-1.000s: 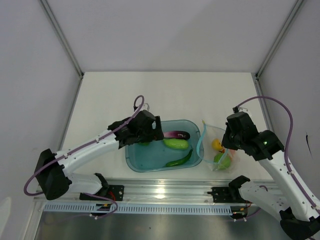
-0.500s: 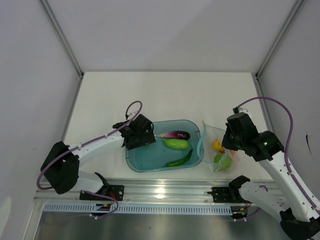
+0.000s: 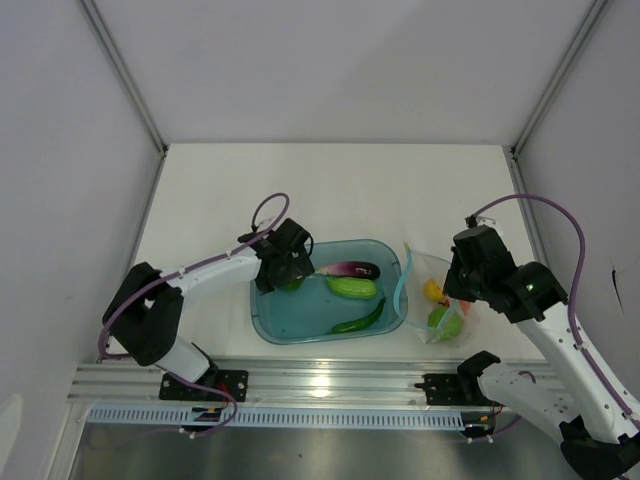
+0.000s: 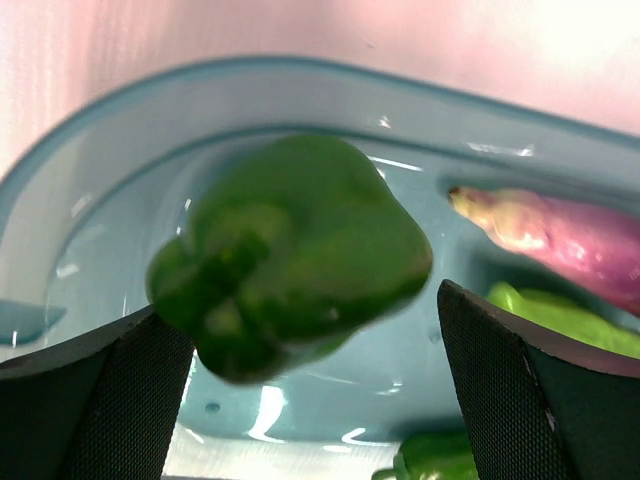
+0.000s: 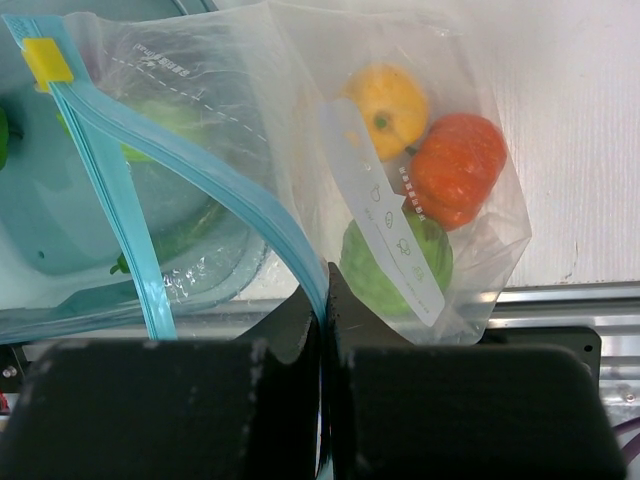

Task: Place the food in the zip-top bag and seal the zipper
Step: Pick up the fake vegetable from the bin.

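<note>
The green bell pepper (image 4: pixel 290 255) lies at the left end of the blue tub (image 4: pixel 250 75). My left gripper (image 4: pixel 300 310) is open right in front of it, one finger on each side. Beside it in the tub are the purple eggplant (image 4: pixel 560 245), the pale cucumber (image 4: pixel 560 315) and the dark chili (image 4: pixel 430 465). My right gripper (image 5: pixel 322 290) is shut on the teal zipper (image 5: pixel 210 180) of the clear zip-top bag (image 3: pixel 435 295) and holds its mouth up. A yellow fruit (image 5: pixel 385 110), the red tomato (image 5: pixel 460 170) and a green fruit (image 5: pixel 395 260) sit inside the bag.
The tub (image 3: pixel 325 292) stands near the front edge of the white table, just left of the bag. A yellow slider (image 5: pixel 47 62) sits at the far end of the zipper. The metal rail (image 3: pixel 330 380) with the arm bases runs along the front.
My left arm has folded in, its elbow swinging right, and its open gripper has come down at the tub's left end by the pepper. The right arm and bag have not moved.
</note>
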Robot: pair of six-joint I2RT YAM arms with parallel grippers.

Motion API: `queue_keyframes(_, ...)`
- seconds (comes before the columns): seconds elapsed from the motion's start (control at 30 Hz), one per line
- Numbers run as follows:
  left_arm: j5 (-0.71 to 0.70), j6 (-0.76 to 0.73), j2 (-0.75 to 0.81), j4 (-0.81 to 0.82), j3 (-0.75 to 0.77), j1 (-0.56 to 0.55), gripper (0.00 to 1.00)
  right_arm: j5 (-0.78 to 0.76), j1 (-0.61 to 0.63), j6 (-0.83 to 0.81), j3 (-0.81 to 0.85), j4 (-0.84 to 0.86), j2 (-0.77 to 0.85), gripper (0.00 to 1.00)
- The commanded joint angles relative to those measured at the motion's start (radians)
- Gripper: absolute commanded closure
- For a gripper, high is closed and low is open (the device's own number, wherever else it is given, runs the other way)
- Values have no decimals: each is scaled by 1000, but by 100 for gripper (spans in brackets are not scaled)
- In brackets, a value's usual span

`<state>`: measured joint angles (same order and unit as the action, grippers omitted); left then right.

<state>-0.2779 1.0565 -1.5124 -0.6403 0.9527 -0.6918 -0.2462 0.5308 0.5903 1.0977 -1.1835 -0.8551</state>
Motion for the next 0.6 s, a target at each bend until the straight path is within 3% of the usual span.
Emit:
queue_keyframes(0.0,-14,36,-34,13,40,21,1,-18,1,-14,-9,13,10,100)
queue_keyframes(0.47,-14,53,-127,22,67,23,2,-22,1,-24,-19,21,10,100)
queue_keyframes(0.57,-1,40,-131,51,51,23,8,-21,1,-26,-18,22,4,100)
